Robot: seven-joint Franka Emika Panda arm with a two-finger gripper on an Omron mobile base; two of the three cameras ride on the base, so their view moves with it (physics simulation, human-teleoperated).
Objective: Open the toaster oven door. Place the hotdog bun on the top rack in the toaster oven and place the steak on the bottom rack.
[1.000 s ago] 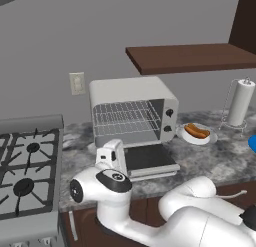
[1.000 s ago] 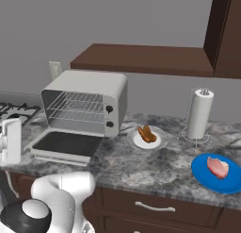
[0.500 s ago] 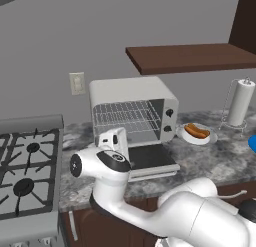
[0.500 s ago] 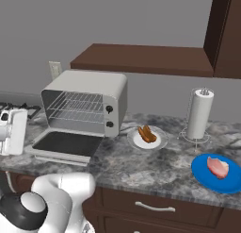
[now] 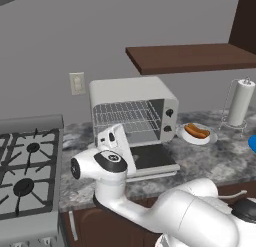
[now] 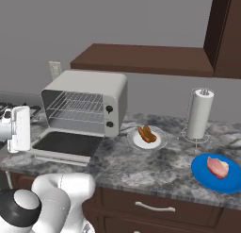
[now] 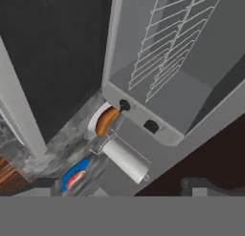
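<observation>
The toaster oven [image 6: 94, 83] stands on the counter with its door [image 6: 66, 143] dropped flat in front. Inside show the top rack [image 6: 77, 101] and the bottom rack [image 6: 75, 117], both bare. My gripper [image 6: 22, 128] hovers open at the door's left end, nothing between its fingers; in the left base view the gripper [image 5: 116, 140] is just in front of the oven's left side. The hotdog bun [image 6: 147, 133] lies on a white dish right of the oven. Farther right, the steak [image 6: 217, 166] rests on a blue plate [image 6: 207, 178]. The hand view looks past the door glass [image 7: 57, 53] to the bun [image 7: 106, 121].
A paper towel roll [image 6: 200, 113] on a wire stand sits behind the blue plate. A dark wooden shelf [image 6: 141, 60] hangs above the oven. The black-grated stove [image 5: 25, 166] lies left of the oven. A cabinet drawer front [image 6: 155, 206] runs below the counter edge.
The hand has risen slightly beside the door's left end and the elbow has risen too. The jaws stayed open; the door, bun and steak have not moved.
</observation>
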